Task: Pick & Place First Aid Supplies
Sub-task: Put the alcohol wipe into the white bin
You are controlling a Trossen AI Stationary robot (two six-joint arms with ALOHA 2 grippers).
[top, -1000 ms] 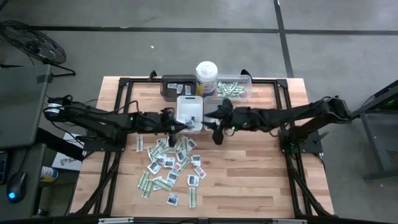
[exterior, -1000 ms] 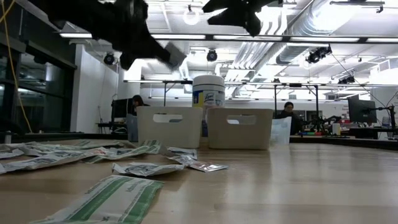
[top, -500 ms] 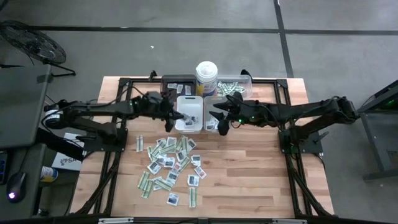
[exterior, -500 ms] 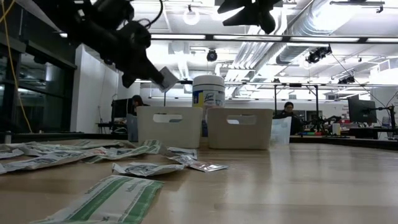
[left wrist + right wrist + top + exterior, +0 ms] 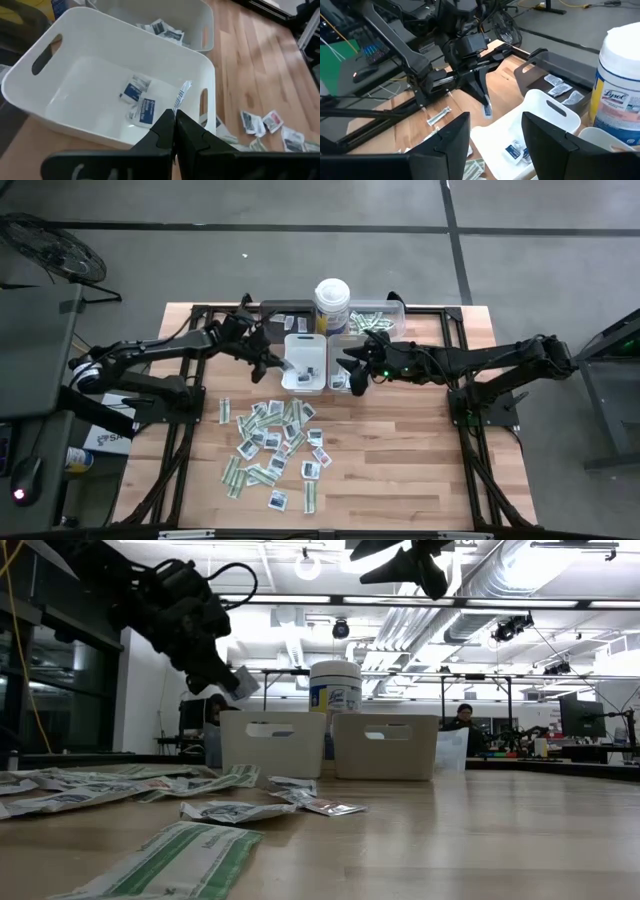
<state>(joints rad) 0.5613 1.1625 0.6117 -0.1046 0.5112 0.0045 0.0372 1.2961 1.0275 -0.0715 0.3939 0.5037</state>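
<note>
Holding sachet point(image 5: 181, 96) clenched, left gripper point(image 5: 174, 116) at white tray's left side | right gripper point(image 5: 495, 131) released | canister point(image 5: 331, 304) behind

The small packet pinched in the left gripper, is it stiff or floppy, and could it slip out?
Probably light and fairly floppy: the packet is thin and flat, and the shut left gripper pinches only its upper edge. It sticks out nearly straight from the fingertips at the white bin's left side, so it has some stiffness. Its surface looks smooth; it might slip.
</note>
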